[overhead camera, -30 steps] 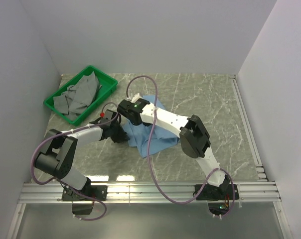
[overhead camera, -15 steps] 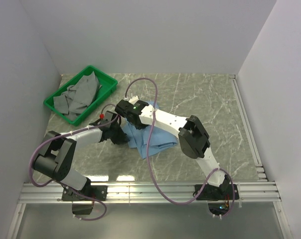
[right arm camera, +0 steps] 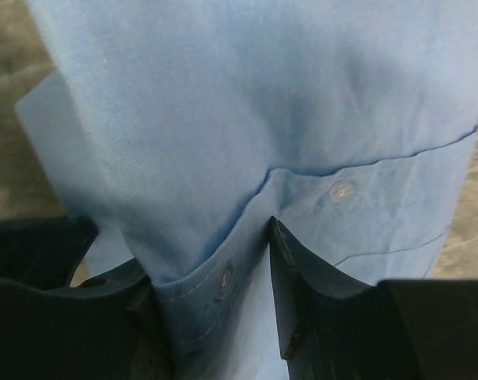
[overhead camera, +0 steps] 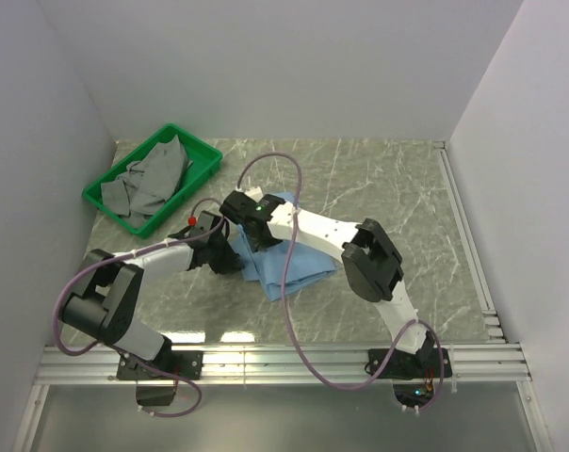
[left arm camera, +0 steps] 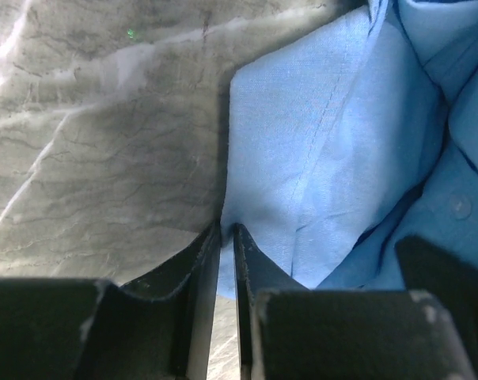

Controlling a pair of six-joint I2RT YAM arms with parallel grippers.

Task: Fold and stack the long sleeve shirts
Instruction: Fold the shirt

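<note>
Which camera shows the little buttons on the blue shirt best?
The right wrist view: two small round buttons sit close and clear on the light blue thin woven shirt. The left wrist view catches just one button near its right edge. The top view shows the shirt as a folded heap, buttons too small to see.

One light blue shirt on the table, just the one. One green tray at the far left corner, grey cloth heaped inside, pieces impossible to count. Two arms: left arm, right arm.
</note>
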